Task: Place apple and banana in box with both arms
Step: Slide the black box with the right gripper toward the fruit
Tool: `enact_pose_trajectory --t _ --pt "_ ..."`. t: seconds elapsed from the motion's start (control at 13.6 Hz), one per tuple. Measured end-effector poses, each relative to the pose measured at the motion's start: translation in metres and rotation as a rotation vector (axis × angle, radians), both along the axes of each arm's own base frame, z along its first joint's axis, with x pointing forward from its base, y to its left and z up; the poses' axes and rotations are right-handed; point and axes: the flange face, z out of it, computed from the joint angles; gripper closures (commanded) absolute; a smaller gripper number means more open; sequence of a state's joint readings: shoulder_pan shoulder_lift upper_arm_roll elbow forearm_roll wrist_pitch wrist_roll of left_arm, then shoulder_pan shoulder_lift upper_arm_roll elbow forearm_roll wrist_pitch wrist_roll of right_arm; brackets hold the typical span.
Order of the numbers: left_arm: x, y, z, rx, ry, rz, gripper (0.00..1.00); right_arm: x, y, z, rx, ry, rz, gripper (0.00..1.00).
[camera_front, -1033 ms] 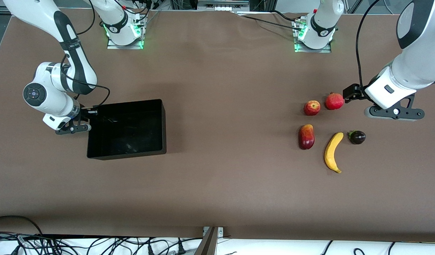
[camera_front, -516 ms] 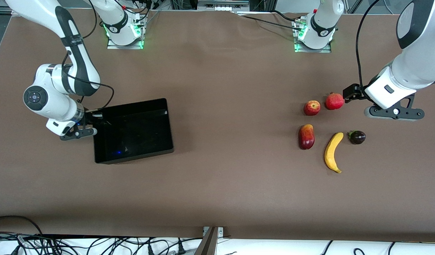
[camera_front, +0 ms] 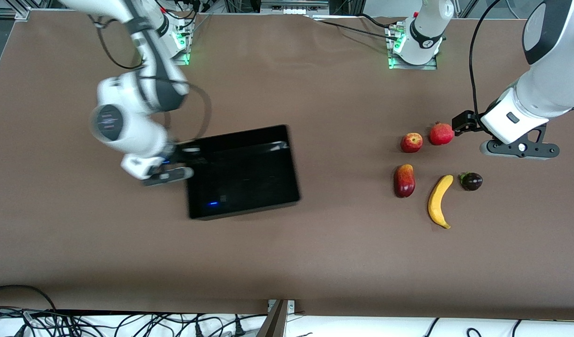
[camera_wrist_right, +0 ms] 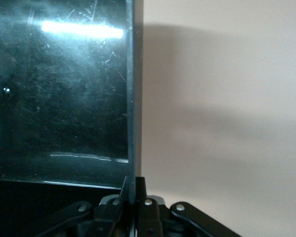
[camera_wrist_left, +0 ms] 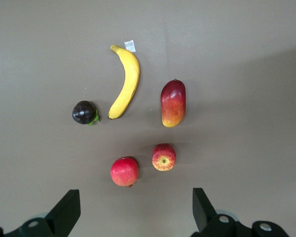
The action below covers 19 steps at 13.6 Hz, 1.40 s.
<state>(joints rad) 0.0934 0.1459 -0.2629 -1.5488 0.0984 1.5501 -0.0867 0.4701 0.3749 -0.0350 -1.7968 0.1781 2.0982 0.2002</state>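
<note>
The black box (camera_front: 249, 173) hangs empty in the air over the table, left of its middle. My right gripper (camera_front: 189, 152) is shut on its thin side wall (camera_wrist_right: 130, 98), the wall at the right arm's end; both fingers (camera_wrist_right: 133, 183) pinch that rim. The apple (camera_front: 411, 142) and the banana (camera_front: 439, 201) lie on the table toward the left arm's end, the banana nearer the front camera. My left gripper (camera_front: 519, 150) hangs open over the bare table beside the fruits. It holds nothing, and its wrist view shows the apple (camera_wrist_left: 164, 157) and the banana (camera_wrist_left: 125, 81) below its gripper (camera_wrist_left: 133, 212).
A round red fruit with a crown tip (camera_front: 441, 134) sits beside the apple. A long red-and-yellow fruit (camera_front: 404, 180) and a small dark purple fruit (camera_front: 471, 181) flank the banana. Cables trail along the table's edge nearest the front camera.
The right gripper has lifted the box and carried it through the air toward the fruits, turning it slightly. The left arm and all the fruits have stayed where they were.
</note>
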Motion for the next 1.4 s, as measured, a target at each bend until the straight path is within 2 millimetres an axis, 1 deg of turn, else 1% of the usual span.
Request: enact_pose_trajectory --t 0.15,0.22,0.3,0.37,0.44,0.52,0.59,0.74,1.11,1.4 --pt "0.0 -0.001 0.0 0.0 0.0 -0.001 0.0 -0.025 0.088 -0.015 -0.017 0.008 -0.061 1.0" --pt "0.0 -0.001 0.0 0.0 0.0 -0.001 0.0 -0.038 0.128 -0.024 -0.022 0.007 -0.08 1.0" --pt "0.0 -0.001 0.0 0.0 0.0 -0.002 0.0 -0.049 0.162 -0.035 -0.023 0.001 -0.093 1.0" --pt "0.0 -0.001 0.0 0.0 0.0 -0.002 0.0 -0.058 0.189 -0.047 -0.02 -0.008 -0.101 1.0" --pt "0.0 -0.001 0.0 0.0 0.0 -0.002 0.0 -0.064 0.209 -0.059 -0.011 -0.023 -0.107 1.0" --pt "0.0 -0.001 0.0 0.0 0.0 -0.002 0.0 -0.069 0.224 -0.072 0.001 -0.04 -0.114 1.0" --pt "0.0 -0.001 0.0 0.0 0.0 -0.002 0.0 -0.072 0.234 -0.083 0.013 -0.057 -0.121 1.0" --pt "0.0 -0.001 0.0 0.0 0.0 -0.002 0.0 -0.075 0.243 -0.096 0.023 -0.071 -0.127 1.0" --pt "0.0 -0.001 0.0 0.0 0.0 -0.002 0.0 -0.073 0.243 -0.099 0.028 -0.065 -0.218 1.0" --pt "0.0 -0.001 0.0 0.0 0.0 -0.002 0.0 -0.073 0.245 -0.099 0.033 -0.068 -0.227 1.0"
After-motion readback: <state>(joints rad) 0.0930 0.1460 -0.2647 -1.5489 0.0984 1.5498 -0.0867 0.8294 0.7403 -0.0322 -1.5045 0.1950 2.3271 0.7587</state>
